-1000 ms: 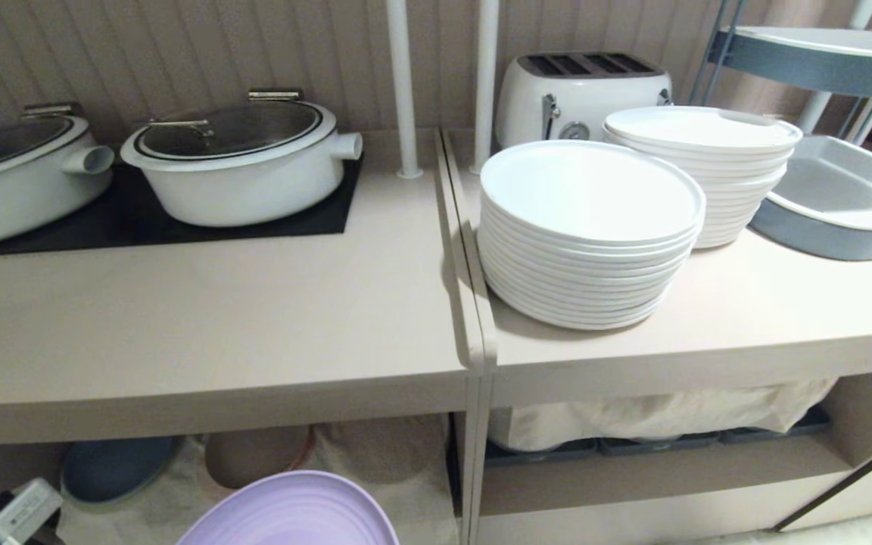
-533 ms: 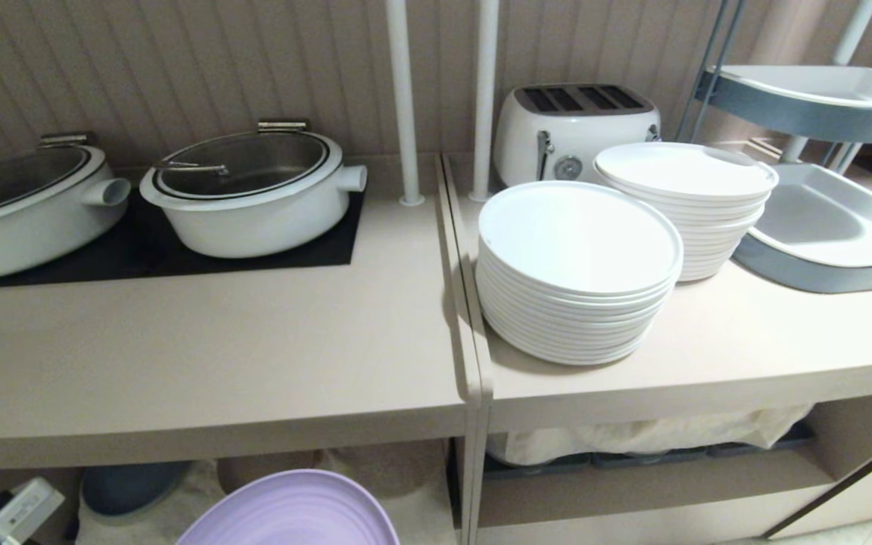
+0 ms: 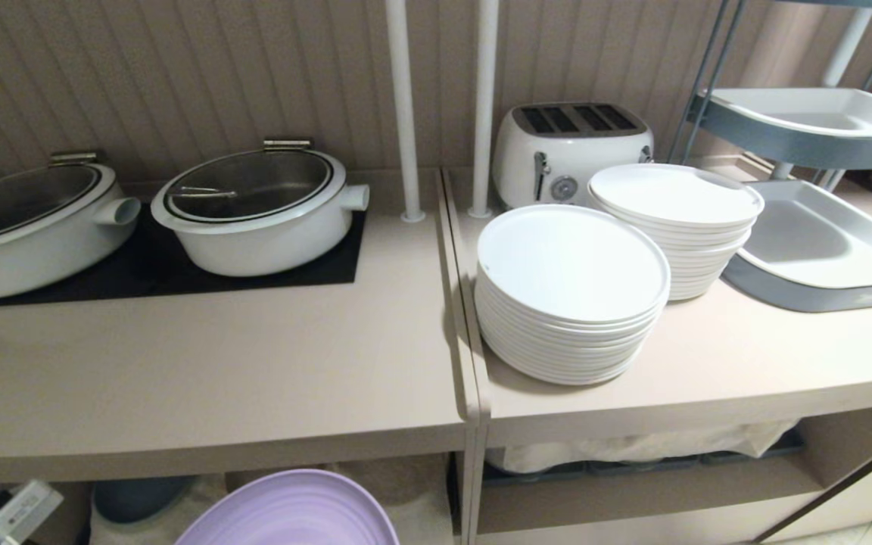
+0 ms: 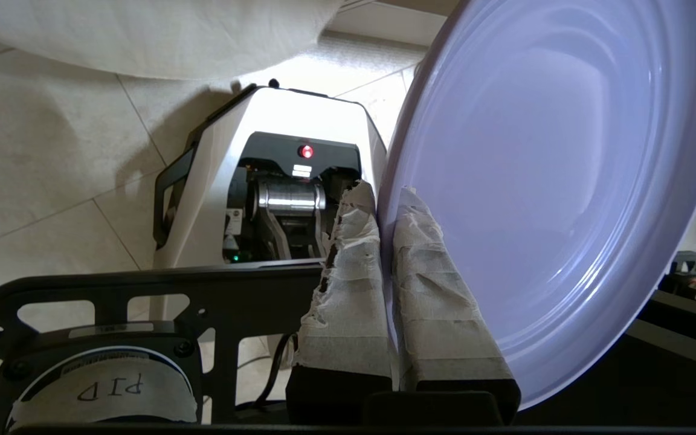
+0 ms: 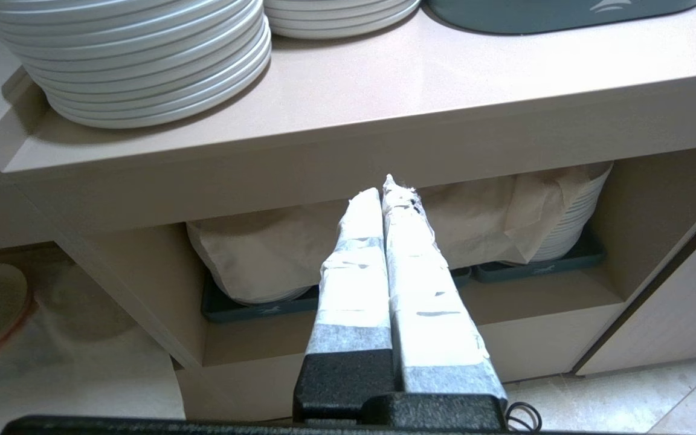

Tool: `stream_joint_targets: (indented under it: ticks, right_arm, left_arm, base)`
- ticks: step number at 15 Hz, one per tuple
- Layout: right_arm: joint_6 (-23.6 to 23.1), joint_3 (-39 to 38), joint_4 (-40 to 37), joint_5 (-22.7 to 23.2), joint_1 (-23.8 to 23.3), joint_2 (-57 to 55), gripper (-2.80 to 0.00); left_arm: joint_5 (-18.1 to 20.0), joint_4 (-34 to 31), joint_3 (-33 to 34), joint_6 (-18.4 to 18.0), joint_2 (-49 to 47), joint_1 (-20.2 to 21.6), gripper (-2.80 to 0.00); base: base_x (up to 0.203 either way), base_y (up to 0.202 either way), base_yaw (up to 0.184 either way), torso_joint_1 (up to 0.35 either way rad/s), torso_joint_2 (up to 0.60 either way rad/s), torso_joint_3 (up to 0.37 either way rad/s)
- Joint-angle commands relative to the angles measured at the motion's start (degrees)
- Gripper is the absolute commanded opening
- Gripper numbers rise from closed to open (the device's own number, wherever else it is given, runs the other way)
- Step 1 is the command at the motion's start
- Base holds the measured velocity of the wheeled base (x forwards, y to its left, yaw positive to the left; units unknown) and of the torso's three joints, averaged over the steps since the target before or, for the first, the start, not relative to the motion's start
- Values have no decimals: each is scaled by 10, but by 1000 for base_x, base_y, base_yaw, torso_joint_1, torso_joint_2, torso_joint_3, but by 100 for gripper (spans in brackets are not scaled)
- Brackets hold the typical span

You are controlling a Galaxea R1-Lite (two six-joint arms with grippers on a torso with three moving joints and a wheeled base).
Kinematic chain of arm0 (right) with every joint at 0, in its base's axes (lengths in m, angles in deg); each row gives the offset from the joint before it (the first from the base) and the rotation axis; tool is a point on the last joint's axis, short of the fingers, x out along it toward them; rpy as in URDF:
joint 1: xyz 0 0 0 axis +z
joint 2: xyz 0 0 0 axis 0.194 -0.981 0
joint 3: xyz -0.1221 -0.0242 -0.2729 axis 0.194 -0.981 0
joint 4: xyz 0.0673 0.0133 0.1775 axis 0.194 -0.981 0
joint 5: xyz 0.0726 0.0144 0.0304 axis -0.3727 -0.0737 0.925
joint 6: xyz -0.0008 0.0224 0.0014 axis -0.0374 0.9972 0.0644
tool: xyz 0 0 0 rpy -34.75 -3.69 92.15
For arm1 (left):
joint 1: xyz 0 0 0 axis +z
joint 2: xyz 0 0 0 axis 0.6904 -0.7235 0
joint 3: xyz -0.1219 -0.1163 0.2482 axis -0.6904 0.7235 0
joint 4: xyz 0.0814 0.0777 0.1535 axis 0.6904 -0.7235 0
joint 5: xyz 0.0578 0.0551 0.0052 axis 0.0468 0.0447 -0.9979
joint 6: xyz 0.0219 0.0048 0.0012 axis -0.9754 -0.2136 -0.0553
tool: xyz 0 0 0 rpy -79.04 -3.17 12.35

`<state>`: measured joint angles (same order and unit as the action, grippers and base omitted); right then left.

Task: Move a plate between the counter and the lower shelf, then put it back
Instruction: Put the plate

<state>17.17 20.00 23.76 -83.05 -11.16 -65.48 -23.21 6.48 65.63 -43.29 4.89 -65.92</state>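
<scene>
At the far left of the counter (image 3: 201, 378), two white oval casserole pots (image 3: 254, 208) with glass lids stood on the black hob panel (image 3: 156, 265); the beige worktop in front of them ran bare to its thick rounded front edge. Below that edge, the lower shelf (image 3: 406, 484) showed only as a narrow band, with a dark blue plate (image 3: 137, 496) lying on white cloth. Low in front of this shelf, at the bottom of the head view, sat the plate (image 3: 292, 511), lilac, held out in front of the counter's edge and below it. The left gripper (image 4: 384, 208) was clamped on the plate's (image 4: 559, 181) rim, one tape-wrapped finger (image 4: 351, 278) on each face, the plate tilted steeply over tiled floor (image 4: 40, 157) and the robot's base (image 4: 275, 193).

Two white poles (image 3: 402, 106) rose at the seam between sections. Right of the seam, two stacks of white plates (image 3: 572, 291) stood on the adjoining worktop, the nearer one close to its front edge, with a white toaster (image 3: 568, 151) behind and grey-and-white trays (image 3: 822, 250) to the right. Beneath, a wider compartment (image 5: 396, 272) held cloth-covered plates on grey-blue trays.

The right gripper (image 5: 387, 187) hung in front of that compartment, fingers pressed together on nothing, apart from the plate.
</scene>
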Motion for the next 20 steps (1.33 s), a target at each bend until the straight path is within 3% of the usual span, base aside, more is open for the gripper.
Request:
stream_joint_targets:
  ticks: [1,11,20]
  right_arm:
    - [0,0,0,0,0,0,-280]
    - [0,0,0,0,1,0,-280]
    - [1,0,-1,0,1,0,-280]
  left_arm:
    - [0,-1,0,2,0,0,-280]
    - [0,-1,0,2,0,0,-280]
    - [0,-1,-1,2,0,0,-280]
  base:
    - [0,0,0,165,-320,-163]
    - [0,0,0,150,-307,-155]
    - [0,0,0,0,0,0]
